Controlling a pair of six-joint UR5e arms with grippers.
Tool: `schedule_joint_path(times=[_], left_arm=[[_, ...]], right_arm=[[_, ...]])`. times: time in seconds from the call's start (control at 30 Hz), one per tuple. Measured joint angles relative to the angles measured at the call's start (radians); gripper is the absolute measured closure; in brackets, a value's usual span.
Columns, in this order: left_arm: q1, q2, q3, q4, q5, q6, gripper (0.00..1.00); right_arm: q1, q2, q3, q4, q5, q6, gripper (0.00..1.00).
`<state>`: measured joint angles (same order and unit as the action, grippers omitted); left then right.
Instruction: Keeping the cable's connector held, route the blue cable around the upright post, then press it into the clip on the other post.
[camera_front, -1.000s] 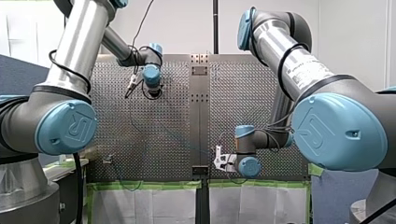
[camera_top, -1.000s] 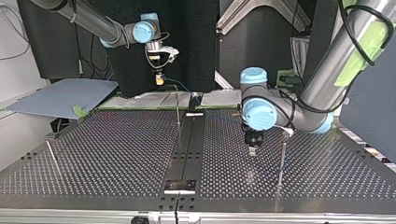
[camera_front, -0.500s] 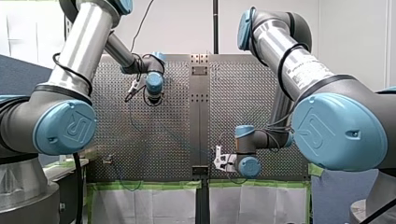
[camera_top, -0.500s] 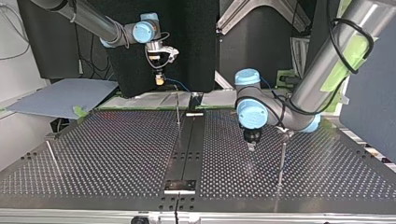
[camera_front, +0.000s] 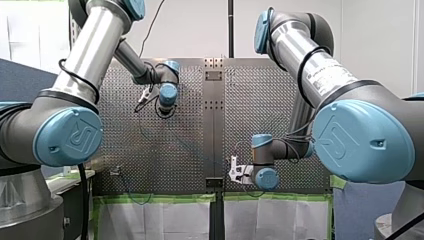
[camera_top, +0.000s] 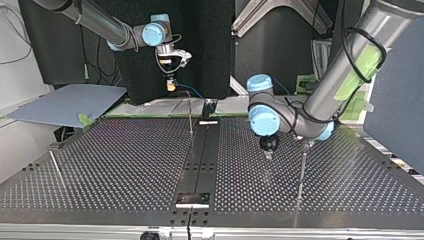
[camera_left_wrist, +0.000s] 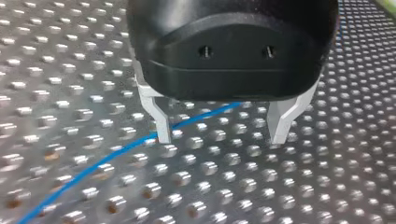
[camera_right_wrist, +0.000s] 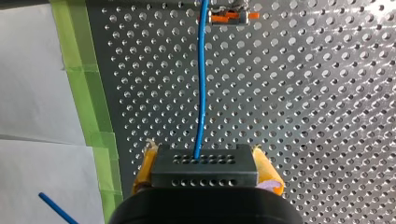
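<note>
Perforated table (camera_left_wrist: 70, 70), left tool (camera_left_wrist: 222, 138) apart over blue cable (camera_left_wrist: 116, 151), right tool (camera_right_wrist: 205, 161) clamped on connector (camera_right_wrist: 205, 176), UR-logo cap (camera_front: 70, 137)

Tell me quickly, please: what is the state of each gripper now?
Left gripper: open, holding nothing; the blue cable lies under it.
Right gripper: closed on the cable's connector.

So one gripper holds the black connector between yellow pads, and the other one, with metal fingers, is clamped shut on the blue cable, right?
Not quite: the left wrist view shows my left gripper open, its metal fingers apart, the blue cable passing one finger unclamped. My right gripper does hold the black connector between yellow pads.
</note>
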<state>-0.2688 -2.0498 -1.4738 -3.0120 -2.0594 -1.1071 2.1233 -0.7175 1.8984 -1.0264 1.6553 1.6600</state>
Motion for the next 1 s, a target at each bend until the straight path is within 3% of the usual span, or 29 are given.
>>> schedule_joint_path(times=[0.17, 0.57, 1.0], left_arm=[[-0.013, -0.045, 0.000, -0.006, -0.031, 0.022, 0.00], [-0.030, -0.098, 0.000, -0.002, -0.032, 0.024, 0.00], [-0.045, -0.206, 0.000, 0.031, -0.009, -0.028, 0.00]], right_arm=[[0.002, 0.000, 0.000, 0.000, 0.000, 0.000, 1.00], [0.003, 0.000, 0.000, 0.000, 0.000, 0.000, 1.00], [0.003, 0.000, 0.000, 0.000, 0.000, 0.000, 1.00]])
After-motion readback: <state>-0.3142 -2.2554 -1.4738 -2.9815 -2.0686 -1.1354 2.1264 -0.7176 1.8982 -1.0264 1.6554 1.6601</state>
